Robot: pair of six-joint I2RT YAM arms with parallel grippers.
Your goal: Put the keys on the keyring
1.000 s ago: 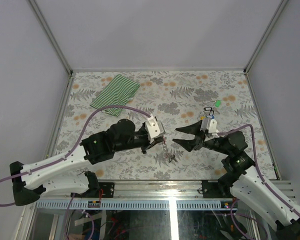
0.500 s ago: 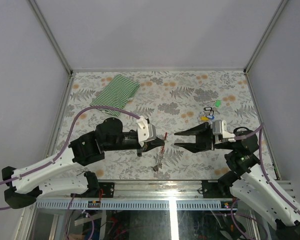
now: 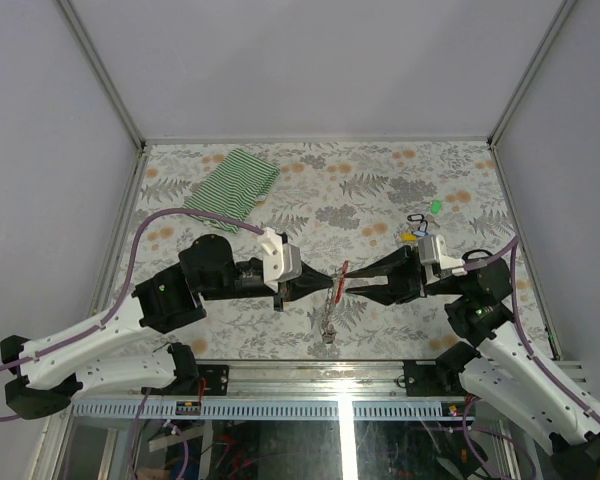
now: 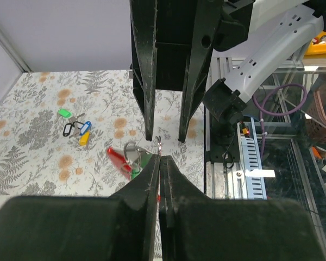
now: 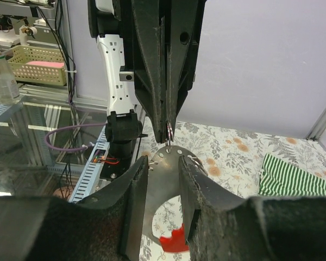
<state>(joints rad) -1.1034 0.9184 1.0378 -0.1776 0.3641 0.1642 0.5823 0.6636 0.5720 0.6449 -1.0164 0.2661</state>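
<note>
Two grippers, counter's front edge: left gripper [image 3: 323, 284] clamped on keyring [image 3: 341, 271]; right gripper [image 3: 356, 285] narrowly parted. Keyring likely light, springy, slippery; take its rim.

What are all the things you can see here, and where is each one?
Table cover: one, white with grey leaves and orange flowers, under everything.
Striped cloth: one, green and white, far left of the table.
Green-tagged key: one, far right of the table, alone.
Black clip with blue tag and yellow tag: one little pile, just nearer than the green one.
Keyring: one, red and silvery, up in the air between the pincers.
Hanging bunch: silvery bits with red and green tags, under the keyring; too small to count.
Left pincer: black, shut on the keyring.
Right pincer: black, open, facing it.
</note>
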